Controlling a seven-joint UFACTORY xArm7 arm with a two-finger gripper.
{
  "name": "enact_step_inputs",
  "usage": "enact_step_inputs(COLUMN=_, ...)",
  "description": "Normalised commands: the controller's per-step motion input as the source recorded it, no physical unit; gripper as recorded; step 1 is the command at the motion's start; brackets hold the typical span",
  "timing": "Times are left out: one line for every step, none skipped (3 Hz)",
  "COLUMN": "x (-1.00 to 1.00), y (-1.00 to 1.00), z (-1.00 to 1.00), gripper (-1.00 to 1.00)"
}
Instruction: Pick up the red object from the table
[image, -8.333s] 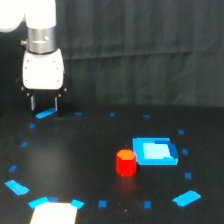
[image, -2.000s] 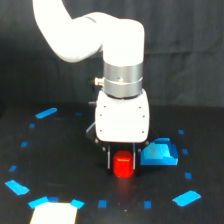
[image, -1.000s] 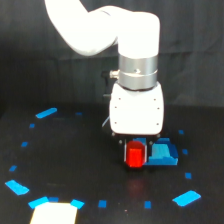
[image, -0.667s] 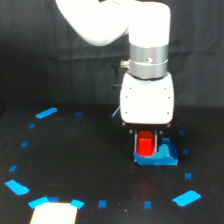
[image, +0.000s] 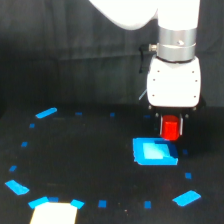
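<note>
The red object (image: 170, 128) is a short bright red cylinder held between the dark fingers of my gripper (image: 170, 131), below the white gripper body. It hangs above the black table (image: 85, 165), just over the far right corner of the flat blue square block (image: 154, 152). The gripper is shut on the cylinder. The sides of the cylinder are partly hidden by the fingers.
Small blue tape marks ring the table, with larger blue patches at the left (image: 46, 113), front left (image: 17, 187) and front right (image: 186, 198). A white patch (image: 54, 213) lies at the front edge.
The gripper came down on the red cylinder, closed on it, lifted it off the table and carried it toward the exterior view's right, over the blue block.
</note>
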Motion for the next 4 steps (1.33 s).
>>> enact_step_inputs(x=0.11, y=0.68, z=1.0, gripper=-1.0)
enact_step_inputs(x=0.18, y=0.62, z=0.9, gripper=-1.0)
enact_step_inputs(x=0.09, y=0.57, z=1.0, gripper=-1.0)
enact_step_inputs(x=0.57, y=0.2, z=1.0, gripper=-1.0)
